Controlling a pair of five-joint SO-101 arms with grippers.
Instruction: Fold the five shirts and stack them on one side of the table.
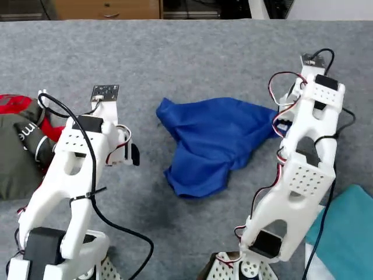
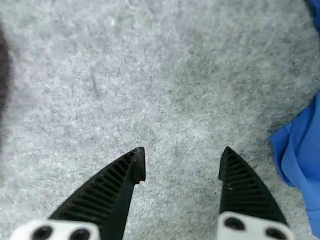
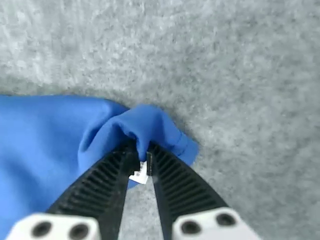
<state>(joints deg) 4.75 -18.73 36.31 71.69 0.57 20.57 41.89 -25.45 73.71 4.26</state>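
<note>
A crumpled blue shirt [image 1: 213, 143] lies in the middle of the grey table. My right gripper [image 3: 142, 152] is shut on a fold at the blue shirt's [image 3: 60, 135] edge, with a small white tag between the fingers. From above, that right gripper [image 1: 281, 127] sits at the shirt's right corner. My left gripper [image 2: 182, 162] is open over bare grey felt, with the blue shirt's [image 2: 300, 150] edge off to one side. In the high view the left gripper [image 1: 133, 153] hangs left of the shirt, apart from it.
A pile of dark olive and red shirts [image 1: 17, 146] lies at the table's left edge. A teal shirt [image 1: 349, 233] sits at the front right corner. The grey felt table [image 1: 192, 52] stretches bare behind the arms. Wooden furniture stands beyond the far edge.
</note>
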